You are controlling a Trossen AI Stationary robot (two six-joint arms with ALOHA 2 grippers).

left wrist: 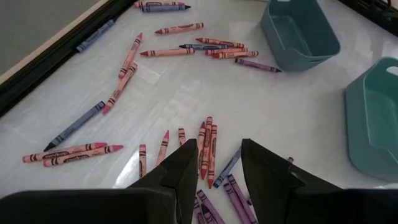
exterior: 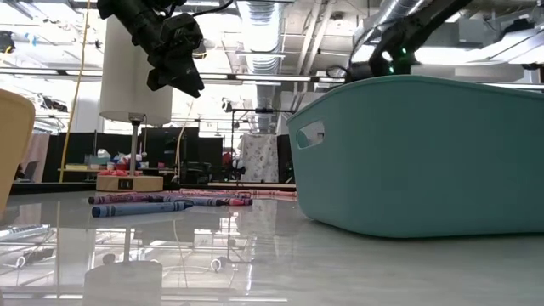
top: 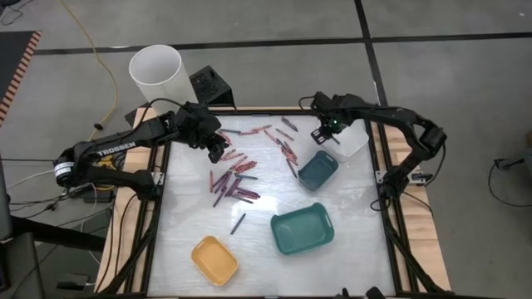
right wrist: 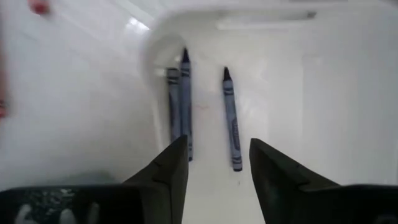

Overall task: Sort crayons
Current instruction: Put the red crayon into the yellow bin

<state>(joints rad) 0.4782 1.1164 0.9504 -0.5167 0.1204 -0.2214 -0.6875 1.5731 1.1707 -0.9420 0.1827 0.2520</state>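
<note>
Directly below the left gripper, fingers parted and empty, red and purple crayons lie lengthwise on the tabletop, while the right gripper hangs open above blue crayons in the white tray.

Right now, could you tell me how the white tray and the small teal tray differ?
The white tray holds three blue crayons; the small teal tray looks empty. The right claw hangs open over the white tray, not the teal one. Both sit at the table's right.

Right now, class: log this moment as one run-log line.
right gripper: open over white tray | blue crayons: inside it | left gripper: open, empty, above crayon pile
</note>
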